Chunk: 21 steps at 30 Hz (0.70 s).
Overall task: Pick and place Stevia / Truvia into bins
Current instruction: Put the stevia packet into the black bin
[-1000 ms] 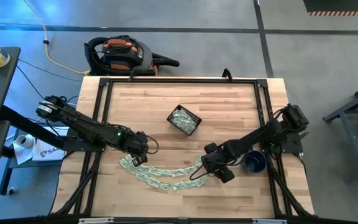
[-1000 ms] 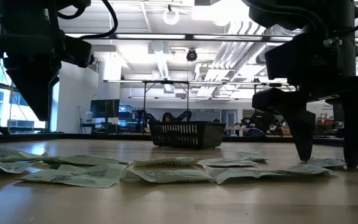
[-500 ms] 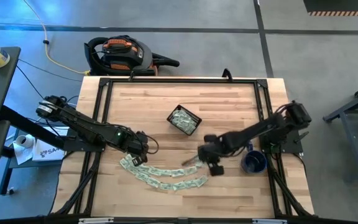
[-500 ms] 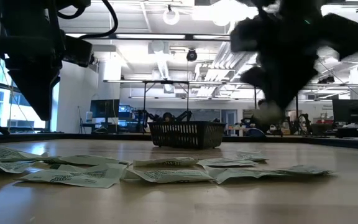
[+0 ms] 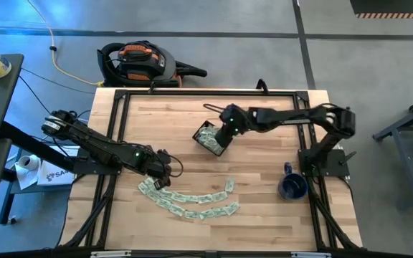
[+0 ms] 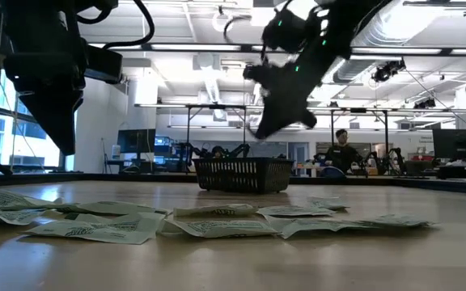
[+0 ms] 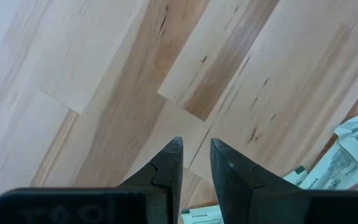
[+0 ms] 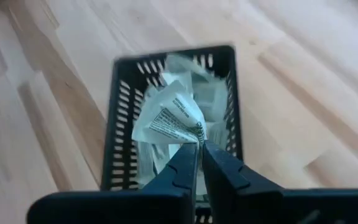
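Two arms work over the wooden bench (image 5: 264,215). On the left, the left tool (image 5: 165,177) hangs low over the near end of a curved trail of Stevia sachets (image 5: 192,201), its fingers (image 7: 169,168) slightly spread around nothing, with bare wood between them. Further right, the dark slatted basket (image 5: 212,138) sits mid-bench, already holding sachets. Directly above it, the right tool (image 8: 197,149) has its fingers pressed together, pinching one crumpled sachet (image 8: 166,118). At the far right edge stands a dark blue mug (image 5: 292,187).
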Each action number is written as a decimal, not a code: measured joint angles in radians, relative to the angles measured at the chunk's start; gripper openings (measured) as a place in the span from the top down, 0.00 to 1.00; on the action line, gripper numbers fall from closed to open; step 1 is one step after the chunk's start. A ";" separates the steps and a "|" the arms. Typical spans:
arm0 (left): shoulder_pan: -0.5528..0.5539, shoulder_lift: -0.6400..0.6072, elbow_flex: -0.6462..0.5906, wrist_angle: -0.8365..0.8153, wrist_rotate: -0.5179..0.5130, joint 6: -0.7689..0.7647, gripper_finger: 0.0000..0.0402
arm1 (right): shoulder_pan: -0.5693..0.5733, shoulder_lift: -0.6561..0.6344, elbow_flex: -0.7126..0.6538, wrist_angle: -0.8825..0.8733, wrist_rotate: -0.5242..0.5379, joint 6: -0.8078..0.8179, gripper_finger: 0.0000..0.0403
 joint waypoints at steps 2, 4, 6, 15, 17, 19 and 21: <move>0.000 0.000 0.000 -0.001 0.010 0.000 0.71 | 0.000 0.041 -0.001 -0.006 -0.025 0.002 0.98; 0.000 0.000 0.000 -0.002 0.017 -0.006 0.71 | 0.012 0.078 -0.002 -0.009 -0.041 0.001 0.99; 0.000 0.000 0.000 -0.002 0.019 -0.008 0.71 | 0.030 0.110 -0.002 -0.007 -0.036 0.002 0.99; 0.000 0.000 0.000 -0.003 0.019 -0.008 0.71 | 0.060 0.119 -0.002 -0.050 0.039 0.049 0.80; 0.000 0.000 0.000 -0.003 0.019 -0.008 0.71 | 0.060 0.091 -0.002 -0.064 0.031 0.048 0.76; 0.000 0.000 0.000 -0.003 0.019 -0.008 0.71 | 0.060 0.059 -0.001 -0.097 0.031 0.038 0.72; 0.000 0.000 0.000 -0.003 0.019 -0.008 0.71 | 0.060 0.031 -0.001 -0.130 0.030 0.009 0.68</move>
